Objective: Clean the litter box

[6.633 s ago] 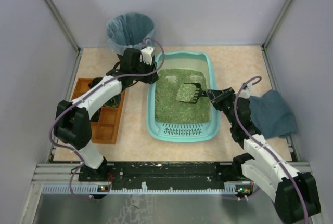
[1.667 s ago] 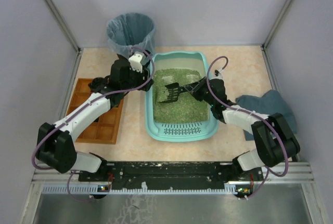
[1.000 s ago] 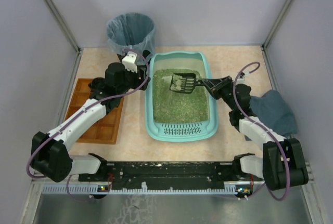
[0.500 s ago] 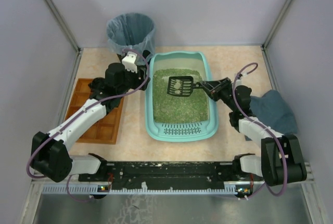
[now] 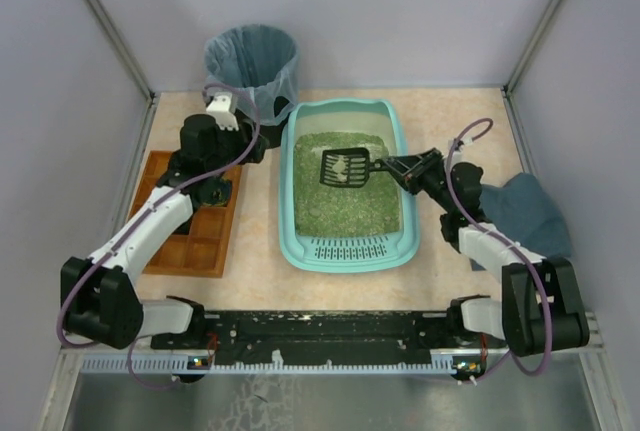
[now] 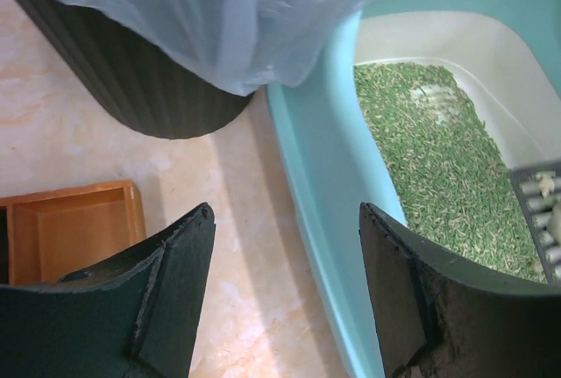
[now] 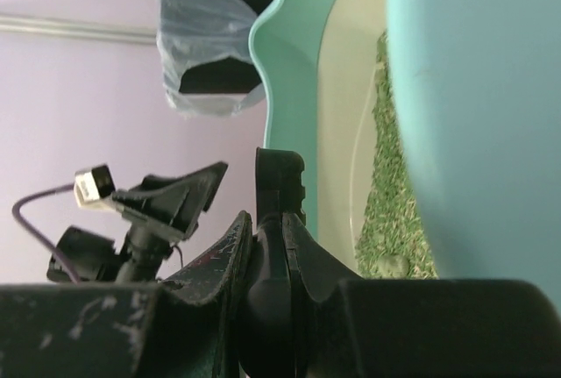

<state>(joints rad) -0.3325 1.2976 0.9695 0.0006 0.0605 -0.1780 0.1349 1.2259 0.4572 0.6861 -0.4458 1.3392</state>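
The teal litter box [image 5: 345, 251] is set lengthwise in the middle of the table [image 5: 450, 121], with its slotted grate lip at the near end and greenish granular litter [image 5: 345, 209] spread over its floor. A black slotted scoop [image 5: 345, 168] is held over the far half of the litter, blade roughly level, with a few pale clumps lying on it. Its handle is clamped between the jaws of the right gripper [image 5: 405, 167], which is placed over the box's right rim. In the right wrist view the dark handle [image 7: 267, 246] is seen pinched tight between the fingers.

The left gripper [image 5: 258, 145] is held just outside the box's far-left corner, near the black bin [image 5: 250, 61] lined with a blue-grey bag [image 6: 245, 10]. Its jaws are spread wide apart, with nothing between them. Bare tabletop and the box's teal wall [image 6: 320, 185] are framed between the fingers [image 6: 166, 281] in the left wrist view.

A brown wooden compartment tray [image 5: 200, 236] is laid to the left of the box, partly under the left arm. A dark teal cloth [image 5: 520, 216] is bunched to the right.
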